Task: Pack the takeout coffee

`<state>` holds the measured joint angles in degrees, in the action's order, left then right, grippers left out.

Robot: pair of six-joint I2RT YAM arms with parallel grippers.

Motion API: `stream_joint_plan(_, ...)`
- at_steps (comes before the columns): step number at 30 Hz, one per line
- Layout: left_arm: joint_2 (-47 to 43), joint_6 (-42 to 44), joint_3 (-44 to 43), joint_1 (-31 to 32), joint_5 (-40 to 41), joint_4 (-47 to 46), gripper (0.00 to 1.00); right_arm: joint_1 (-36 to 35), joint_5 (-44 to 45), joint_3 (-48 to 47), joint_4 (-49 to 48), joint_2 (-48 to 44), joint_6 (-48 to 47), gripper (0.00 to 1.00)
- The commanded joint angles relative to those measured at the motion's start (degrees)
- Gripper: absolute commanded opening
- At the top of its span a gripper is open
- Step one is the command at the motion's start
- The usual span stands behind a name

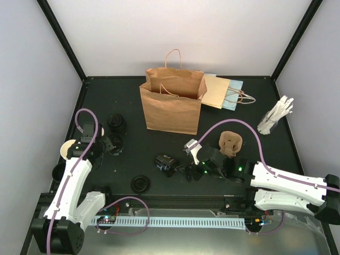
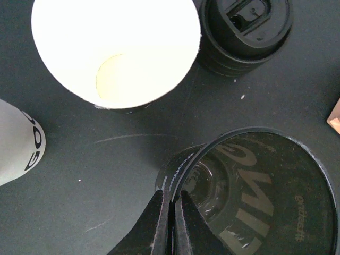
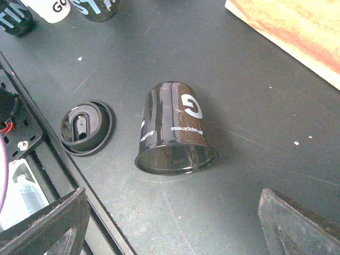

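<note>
Cream-white paper cup with a black sleeve (image 2: 114,50) sits upright, mouth up and empty, over at the left side of the dark worktop (image 1: 106,98), with a small black round lid (image 2: 247,26) just beside it. The left end effector (image 2: 171,226) is near it but not free. Its fingers are clenched on the rim of a glossy black cup (image 2: 255,196) that stands just beside the white one. From those fingertips the coffee cup lies ahead and a bit to the left, with its axis vertical and its rim wide open for a pinch.

Moving right, a second glossy black cup (image 3: 175,133) is tipped on its side mid-worktop, mouth facing the right end effector (image 3: 172,223), and a second black lid (image 3: 85,127) is next to it. That end effector is released, fingers spread wide with nothing between them. A brown paper bag (image 1: 172,103) stands open at the back.

My guess is the left arm is way nearer the coffee cup, but it'd have to drop the black one first.
</note>
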<state>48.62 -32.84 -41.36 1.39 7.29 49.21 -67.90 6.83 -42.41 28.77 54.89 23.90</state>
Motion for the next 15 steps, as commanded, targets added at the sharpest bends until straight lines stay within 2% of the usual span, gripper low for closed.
stream_joint_plan(1, -0.21, -4.27, 0.43, -1.71, 0.27, -1.87, 0.02, -0.14, 0.49, -1.02, -0.80, -0.22, -0.22, 0.89)
stream_joint_plan(15, -2.13, -10.03, 2.96, -3.09, 4.05, -1.52, 0.02, -0.08, 0.63, -0.57, -0.95, -0.81, 0.59, 0.89)
